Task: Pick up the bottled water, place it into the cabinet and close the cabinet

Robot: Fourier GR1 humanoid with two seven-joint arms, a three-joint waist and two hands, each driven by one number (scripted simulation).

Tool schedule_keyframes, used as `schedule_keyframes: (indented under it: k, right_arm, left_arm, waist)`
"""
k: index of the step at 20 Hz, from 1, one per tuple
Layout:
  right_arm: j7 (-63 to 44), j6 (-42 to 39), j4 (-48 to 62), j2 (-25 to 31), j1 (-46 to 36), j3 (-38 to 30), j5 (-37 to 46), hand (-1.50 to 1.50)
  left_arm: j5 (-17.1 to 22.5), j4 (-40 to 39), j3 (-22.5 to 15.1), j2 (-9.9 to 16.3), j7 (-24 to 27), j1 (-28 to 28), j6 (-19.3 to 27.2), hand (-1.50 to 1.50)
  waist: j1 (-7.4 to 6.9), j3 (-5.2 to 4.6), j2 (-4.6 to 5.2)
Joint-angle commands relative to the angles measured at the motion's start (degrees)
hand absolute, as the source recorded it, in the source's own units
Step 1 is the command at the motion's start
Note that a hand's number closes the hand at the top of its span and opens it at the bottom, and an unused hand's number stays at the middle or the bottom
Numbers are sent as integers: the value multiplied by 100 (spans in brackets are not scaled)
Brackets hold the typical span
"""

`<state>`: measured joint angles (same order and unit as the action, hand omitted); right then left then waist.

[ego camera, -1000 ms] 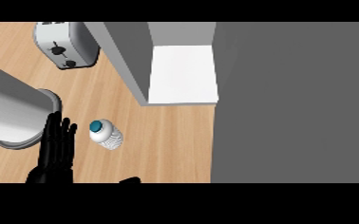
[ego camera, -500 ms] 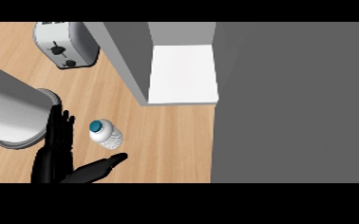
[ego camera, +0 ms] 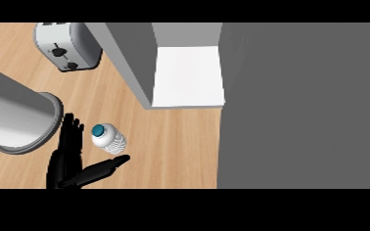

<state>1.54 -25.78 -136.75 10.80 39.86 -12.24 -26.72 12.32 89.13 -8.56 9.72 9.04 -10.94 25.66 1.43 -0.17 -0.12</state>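
The bottled water (ego camera: pixel 110 140), white and ribbed with a teal cap, stands on the wooden counter (ego camera: pixel 173 147) at lower left. My left hand (ego camera: pixel 65 154) is right beside it on its left. The fingers are straight and point up the view, and the thumb (ego camera: pixel 104 167) reaches out to the right just below the bottle. The hand is open and not closed round the bottle. The cabinet (ego camera: pixel 186 76) stands open above and to the right, showing a white shelf floor between grey walls. My right hand is not in view.
A silver toaster (ego camera: pixel 66 46) sits at the upper left. A large grey metal vessel (ego camera: pixel 22 120) lies at the left edge, close to my left hand. A broad grey surface (ego camera: pixel 292 105) fills the right side.
My left hand has moved up the view, closer alongside the bottle. Its thumb has come into view and swung out below the bottle. The bottle has not moved.
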Motion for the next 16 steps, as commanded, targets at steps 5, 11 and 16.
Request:
schedule_keyframes:
  k: [5,11,16]
  right_arm:
    - [-247,-56,-1226,-157,887,105,-927,-150]
    - [90,-234,-1026,-11,894,-157,-1005,-150]
    - [-28,-163,-1090,235,1005,-275,-1329,-150]
  left_arm:
    - [206,-1671,467,-248,916,488,-394,-150]
    - [616,-2740,983,-486,1831,898,-897,-150]
    - [976,-3429,1184,-494,2433,1118,-1861,-150]
  waist:
    - [20,1,6]
    - [13,0,6]
    - [13,-8,17]
